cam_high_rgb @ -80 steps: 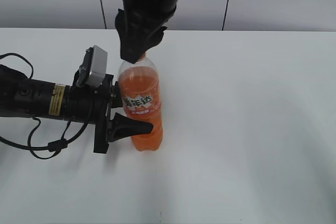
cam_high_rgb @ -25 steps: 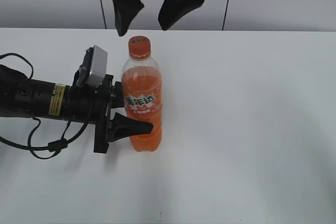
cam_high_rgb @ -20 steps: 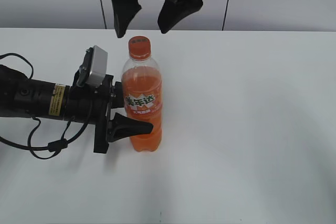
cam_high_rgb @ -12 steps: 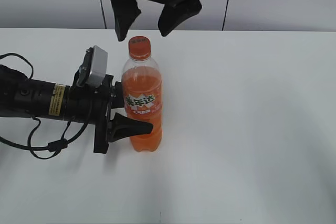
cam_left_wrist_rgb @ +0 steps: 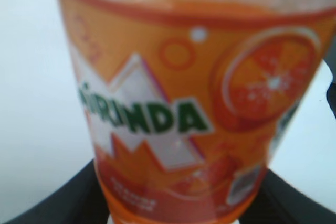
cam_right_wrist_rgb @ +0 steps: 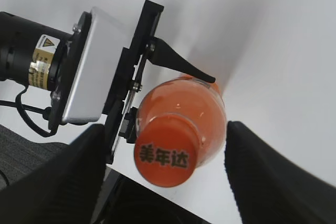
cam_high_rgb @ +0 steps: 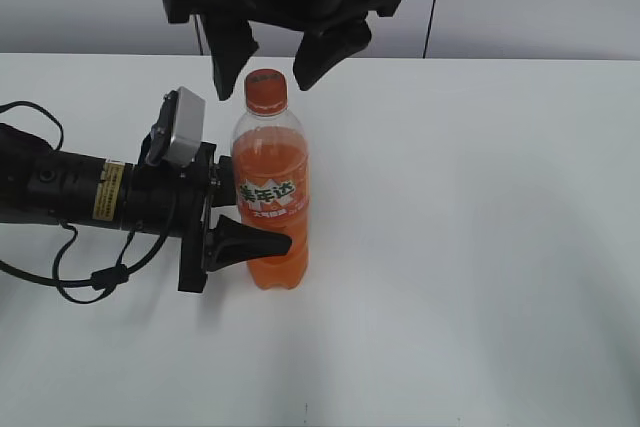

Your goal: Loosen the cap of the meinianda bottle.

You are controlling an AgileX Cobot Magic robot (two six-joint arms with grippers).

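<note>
The left end effector (cam_high_rgb: 245, 232) gripped the upright meinianda bottle (cam_high_rgb: 268, 197) on the white surface (cam_high_rgb: 470, 247); the right end effector (cam_high_rgb: 275, 57) hung wide apart above the cap (cam_high_rgb: 266, 89).

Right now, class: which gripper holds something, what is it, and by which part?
The left gripper holds the soda bottle by its labelled lower body. The right gripper holds nothing; it hangs open above the cap.

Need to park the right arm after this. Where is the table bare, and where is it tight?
Bare: the table right of the meinianda bottle, and the front strip. Crowded: left of the bottle, where the left hand clamps it, and above the cap, under the open right hand.
</note>
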